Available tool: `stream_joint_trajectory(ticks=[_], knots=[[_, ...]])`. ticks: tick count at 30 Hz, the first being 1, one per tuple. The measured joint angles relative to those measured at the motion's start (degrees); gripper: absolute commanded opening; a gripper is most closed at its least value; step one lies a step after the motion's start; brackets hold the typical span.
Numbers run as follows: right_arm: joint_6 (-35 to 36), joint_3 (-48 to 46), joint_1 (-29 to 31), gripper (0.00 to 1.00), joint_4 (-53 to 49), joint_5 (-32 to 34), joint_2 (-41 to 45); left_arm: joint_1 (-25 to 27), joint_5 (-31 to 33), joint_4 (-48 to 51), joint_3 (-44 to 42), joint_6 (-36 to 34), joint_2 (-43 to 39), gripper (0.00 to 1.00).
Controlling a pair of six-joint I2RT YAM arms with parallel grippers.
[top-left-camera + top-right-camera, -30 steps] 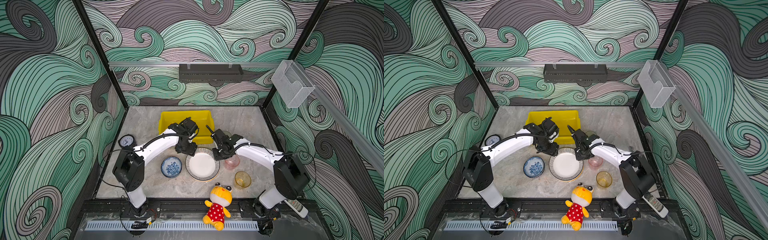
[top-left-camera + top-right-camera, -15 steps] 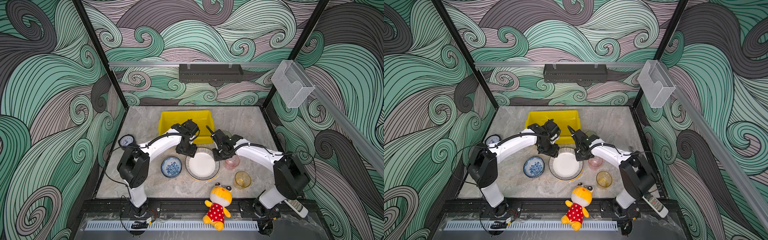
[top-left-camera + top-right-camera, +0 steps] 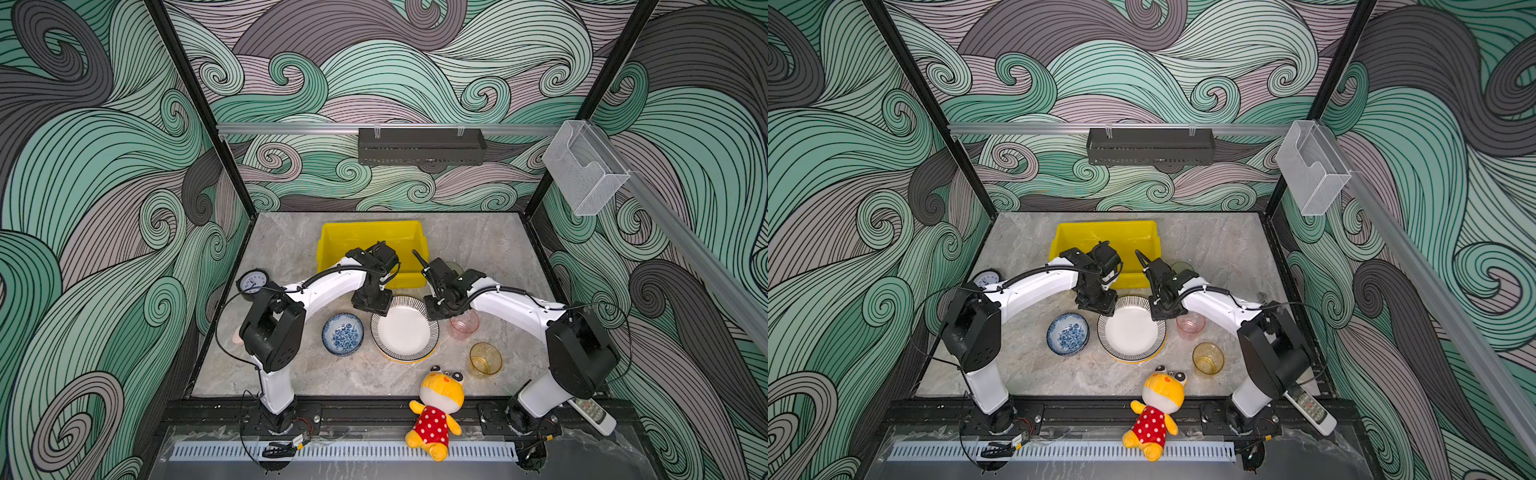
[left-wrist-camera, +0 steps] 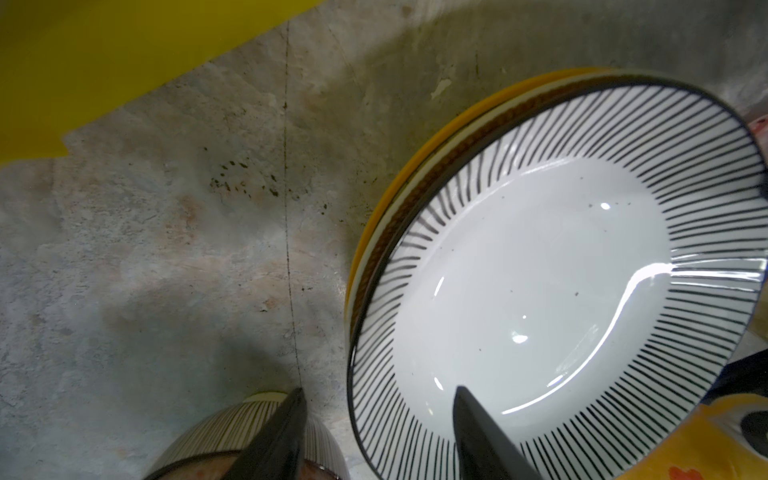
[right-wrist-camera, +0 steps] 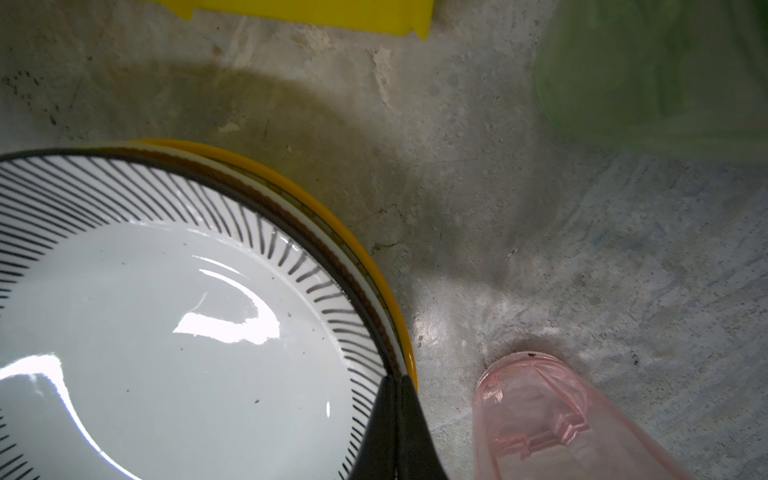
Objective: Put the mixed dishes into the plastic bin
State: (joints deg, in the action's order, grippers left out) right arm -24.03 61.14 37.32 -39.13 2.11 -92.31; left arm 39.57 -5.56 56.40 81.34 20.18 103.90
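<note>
A black-striped plate (image 3: pixel 405 330) (image 3: pixel 1130 330) tops a stack with a brown-rimmed and a yellow-rimmed plate, in front of the yellow plastic bin (image 3: pixel 370 237) (image 3: pixel 1104 235). My left gripper (image 4: pixel 378 390) is open and straddles the striped plate (image 4: pixel 540 270) at its rim, one finger over the plate and one outside it. My right gripper (image 5: pixel 395 378) is shut on the rim of the striped plate (image 5: pixel 166 311) at the stack's opposite side. Both top views show a blue floral bowl (image 3: pixel 343 333), a pink cup (image 3: pixel 464 324), an amber cup (image 3: pixel 485 359) and a green cup (image 3: pixel 453 268) on the table.
A bowl with striped sides (image 4: pixel 232 432) lies under my left outer finger. The pink cup (image 5: pixel 540 415) stands close beside my right fingers. A yellow plush toy (image 3: pixel 436 411) sits at the front edge, a black clock (image 3: pixel 252 281) at the left, a remote (image 3: pixel 590 415) at the front right.
My right gripper has closed at the plate's rim. My left jaws have narrowed a little and the left arm's elbow has shifted slightly. The dishes have not moved.
</note>
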Motion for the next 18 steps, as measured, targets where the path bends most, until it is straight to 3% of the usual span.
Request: stream_joint_trajectory(ticks=[18], knots=[[-0.68, -0.44, 0.68, 0.05, 0.50, -0.59, 0.00, 0.00, -2.64, 0.17, 0.39, 0.46, 3.63, 0.54]])
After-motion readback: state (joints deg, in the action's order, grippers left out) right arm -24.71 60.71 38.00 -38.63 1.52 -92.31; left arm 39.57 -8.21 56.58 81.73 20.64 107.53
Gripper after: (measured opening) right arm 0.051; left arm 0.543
